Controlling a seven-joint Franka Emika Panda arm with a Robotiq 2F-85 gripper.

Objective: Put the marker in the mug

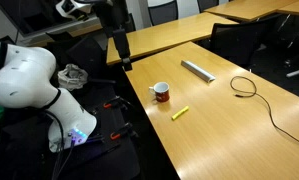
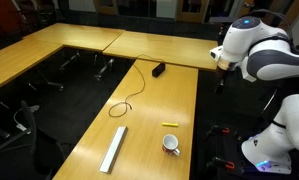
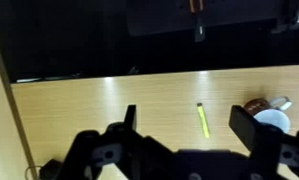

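Observation:
The yellow marker (image 1: 179,113) lies flat on the wooden table, just in front of the white mug (image 1: 161,92), which stands upright with a red pattern on its outside. Both also show in an exterior view, marker (image 2: 170,124) and mug (image 2: 171,144). In the wrist view the marker (image 3: 203,120) lies far below, between my fingers, and the mug (image 3: 272,115) sits at the right edge, partly behind a finger. My gripper (image 3: 186,122) is open and empty, held high above the table; in an exterior view it hangs near the table's far end (image 1: 120,52).
A grey flat bar (image 1: 197,70) lies beyond the mug; it shows only in the exterior views (image 2: 114,148). A black cable (image 1: 251,92) loops across the table. Chairs stand off the table's edge (image 2: 29,118). The table edge (image 1: 149,130) runs close to the mug.

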